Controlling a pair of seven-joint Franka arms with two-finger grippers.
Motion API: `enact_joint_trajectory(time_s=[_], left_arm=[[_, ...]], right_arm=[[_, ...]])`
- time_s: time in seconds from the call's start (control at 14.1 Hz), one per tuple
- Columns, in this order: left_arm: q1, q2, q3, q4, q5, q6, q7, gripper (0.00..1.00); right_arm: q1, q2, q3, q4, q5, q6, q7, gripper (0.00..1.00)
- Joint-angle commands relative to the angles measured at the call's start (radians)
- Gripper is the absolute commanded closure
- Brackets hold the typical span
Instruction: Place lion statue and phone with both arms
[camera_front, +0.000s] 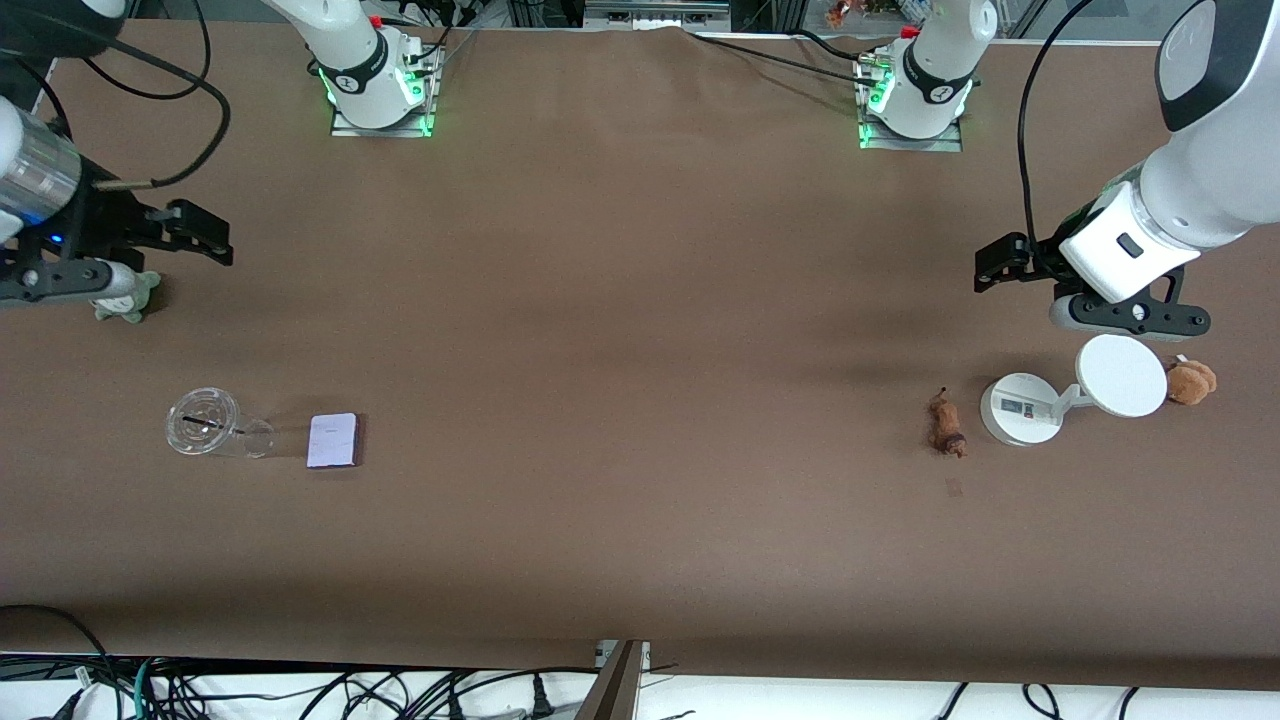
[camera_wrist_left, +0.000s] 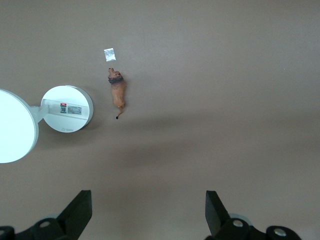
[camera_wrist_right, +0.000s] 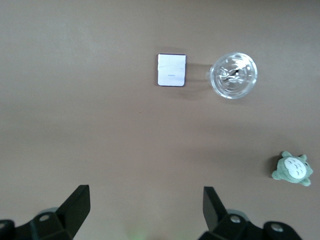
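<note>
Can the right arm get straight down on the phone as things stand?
Probably yes. The right gripper hangs open over bare table, and the phone lies flat with nothing on it. The clear cup lies beside it, apart, toward the right arm's end, so it shouldn't block the fingers.

Front view, clock bearings as seen there. At the left arm's end of the table, the lion statue (camera_front: 946, 425) is placed at 9 o'clock of the scale (camera_front: 1020, 408), close by but apart, and a plush toy (camera_front: 1190, 382) at its 3 o'clock. The left gripper (camera_front: 990, 270) is held above the table at 1 o'clock of the statue. At the right arm's end, a cup (camera_front: 205, 423) is laid at 9 o'clock of the phone (camera_front: 334, 440), with a second plush toy (camera_front: 128, 300) at 11 o'clock of the cup, beside the right gripper (camera_front: 210, 237).
</note>
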Motion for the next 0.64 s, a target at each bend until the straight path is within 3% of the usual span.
enact_joint_trajectory(time_s=[0.0,0.57], left_arm=[[-0.001,0.013,-0.009,0.027,-0.020,-0.002,0.004,0.00],[-0.010,0.039,-0.006,0.044,-0.019,-0.001,0.005,0.00]], right_arm=[[-0.026,-0.060,0.028,-0.034,-0.022,-0.040,-0.008,0.00],[-0.006,-0.017,0.025,-0.006,-0.042,-0.043,-0.009,0.00]])
